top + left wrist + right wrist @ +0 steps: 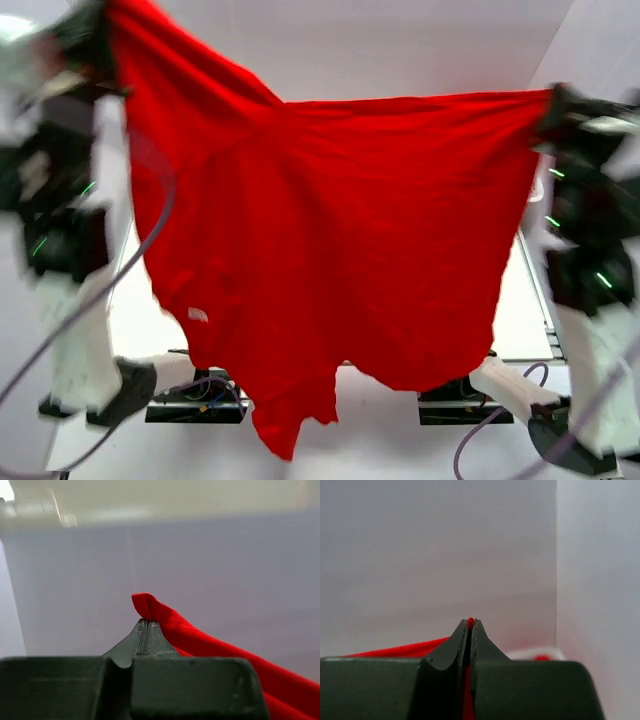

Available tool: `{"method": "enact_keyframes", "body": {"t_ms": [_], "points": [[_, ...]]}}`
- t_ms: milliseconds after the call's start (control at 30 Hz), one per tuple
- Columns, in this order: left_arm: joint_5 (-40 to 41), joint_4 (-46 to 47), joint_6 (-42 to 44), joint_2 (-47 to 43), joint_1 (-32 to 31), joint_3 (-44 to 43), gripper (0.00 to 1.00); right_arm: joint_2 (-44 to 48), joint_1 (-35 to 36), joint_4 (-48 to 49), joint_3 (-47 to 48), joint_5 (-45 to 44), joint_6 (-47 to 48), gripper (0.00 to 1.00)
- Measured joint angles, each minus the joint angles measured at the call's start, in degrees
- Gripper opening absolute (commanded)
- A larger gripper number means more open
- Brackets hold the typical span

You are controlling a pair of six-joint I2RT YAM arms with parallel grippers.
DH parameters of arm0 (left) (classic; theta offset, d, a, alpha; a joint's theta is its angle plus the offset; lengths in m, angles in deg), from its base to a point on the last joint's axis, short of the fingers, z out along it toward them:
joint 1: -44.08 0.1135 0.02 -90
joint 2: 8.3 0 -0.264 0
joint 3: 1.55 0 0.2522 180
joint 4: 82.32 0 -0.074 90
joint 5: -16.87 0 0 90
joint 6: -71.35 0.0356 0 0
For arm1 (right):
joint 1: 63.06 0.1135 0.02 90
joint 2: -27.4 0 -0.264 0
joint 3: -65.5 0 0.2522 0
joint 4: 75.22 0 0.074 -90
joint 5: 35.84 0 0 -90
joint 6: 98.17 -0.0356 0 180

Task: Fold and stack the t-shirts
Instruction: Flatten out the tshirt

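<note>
A bright red t-shirt [330, 250] hangs spread in the air, filling most of the top view and hiding the table behind it. My left gripper [95, 40] is shut on its upper left corner; in the left wrist view a fold of red cloth [150, 605] pokes past the left gripper [144, 621] tips and trails right. My right gripper [555, 105] is shut on the upper right corner; in the right wrist view the right gripper [470, 622] pinches a sliver of red cloth [395, 651] that stretches off to the left. A small white tag [198, 315] shows low on the shirt.
Both arms stand raised at the sides, blurred. The arm bases [195, 395] and cables sit at the bottom edge. A strip of table [520, 320] shows at the right. A pale object with a bit of red [540, 656] lies far off in the right wrist view.
</note>
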Motion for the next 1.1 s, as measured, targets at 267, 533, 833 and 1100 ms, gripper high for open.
{"method": "enact_keyframes", "body": {"t_ms": [267,533,833,1100], "points": [[8.24,7.76,2.43,18.99,0.7,25.42,0.0,-19.8,-0.17,4.26,-19.82,-1.29,-7.04,0.0],[8.63,13.33,0.94,44.24,4.42,36.81,0.0,-57.42,-0.39,0.81,-9.27,5.86,-10.4,0.0],[-0.2,20.59,0.87,63.3,6.54,20.81,0.0,-79.93,-1.68,-0.31,11.41,11.98,-10.19,0.0],[-5.05,22.4,-0.28,70.51,6.51,10.47,0.0,-85.94,-3.08,5.77,18.05,13.18,-9.88,0.0]]}}
